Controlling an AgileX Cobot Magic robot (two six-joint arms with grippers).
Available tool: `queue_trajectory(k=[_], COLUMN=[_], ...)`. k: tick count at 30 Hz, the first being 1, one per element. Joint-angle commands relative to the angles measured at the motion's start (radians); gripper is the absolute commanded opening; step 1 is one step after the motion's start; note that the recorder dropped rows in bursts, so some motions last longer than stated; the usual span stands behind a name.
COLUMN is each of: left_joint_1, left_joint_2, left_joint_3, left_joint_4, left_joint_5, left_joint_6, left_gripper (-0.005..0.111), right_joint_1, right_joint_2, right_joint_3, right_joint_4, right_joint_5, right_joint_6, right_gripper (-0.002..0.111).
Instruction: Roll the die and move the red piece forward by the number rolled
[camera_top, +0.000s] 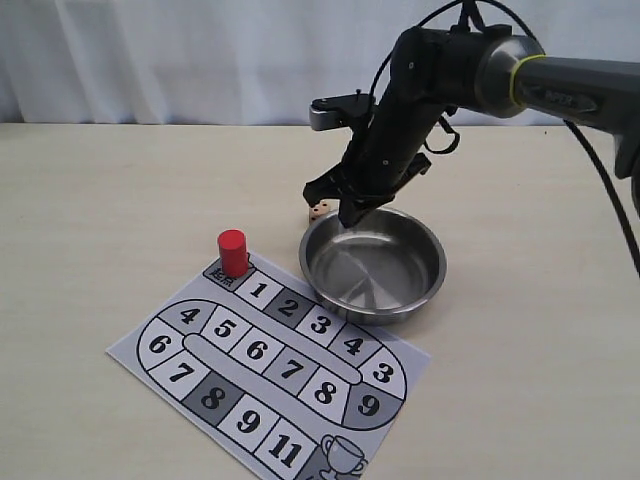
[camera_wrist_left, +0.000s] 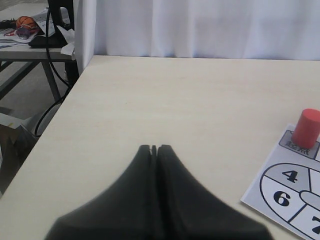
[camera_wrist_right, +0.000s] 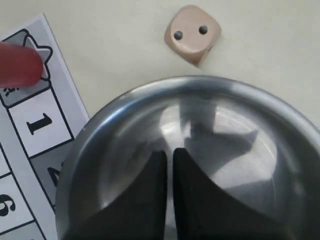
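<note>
The red piece (camera_top: 232, 252) stands upright on the start square at the far corner of the paper game board (camera_top: 262, 352). It also shows as the red piece (camera_wrist_left: 306, 128) and, blurred, as the red piece (camera_wrist_right: 17, 62). The die (camera_top: 320, 211) lies on the table just behind the steel bowl (camera_top: 375, 310). In the right wrist view the die (camera_wrist_right: 193, 34) shows two pips on top. My right gripper (camera_top: 350, 205) (camera_wrist_right: 169, 152) hangs shut and empty over the bowl's far rim (camera_wrist_right: 125, 97), close to the die. My left gripper (camera_wrist_left: 154, 148) is shut and empty above bare table, away from the board (camera_wrist_left: 285, 190).
The numbered track of the board runs toward a trophy square (camera_top: 340, 455) at the near edge. The table's edge (camera_wrist_left: 60, 107) drops off on the far side from the board, with cables and another table beyond. A white curtain (camera_top: 150, 60) backs the table.
</note>
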Motion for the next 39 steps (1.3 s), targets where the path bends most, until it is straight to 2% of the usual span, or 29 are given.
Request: queue_trajectory(k=[1,16,32,39], left_joint_1=[0.0,0.0,0.0,0.0], left_joint_2=[-0.001,-0.001,-0.001,-0.001], left_joint_3=[0.002,0.002,0.002,0.002], left_joint_4=[0.0,0.0,0.0,0.0], left_joint_5=[-0.012,-0.012,-0.012,-0.012], left_joint_6=[-0.006,-0.006,-0.006,-0.006], left_gripper=[0.0,0.0,0.0,0.0], right_joint_1=[-0.001,-0.001,-0.001,-0.001], right_joint_2=[0.033,0.104,0.127,0.069], right_joint_3=[-0.008,-0.008,-0.008,-0.008], right_joint_4=[-0.003,-0.003,-0.005,-0.005], right_joint_5=[-0.049,-0.156,-0.152,-0.079], right_joint_6=[0.004,0.004,0.0,-0.008], right_gripper=[0.004,0.004,0.004,0.004])
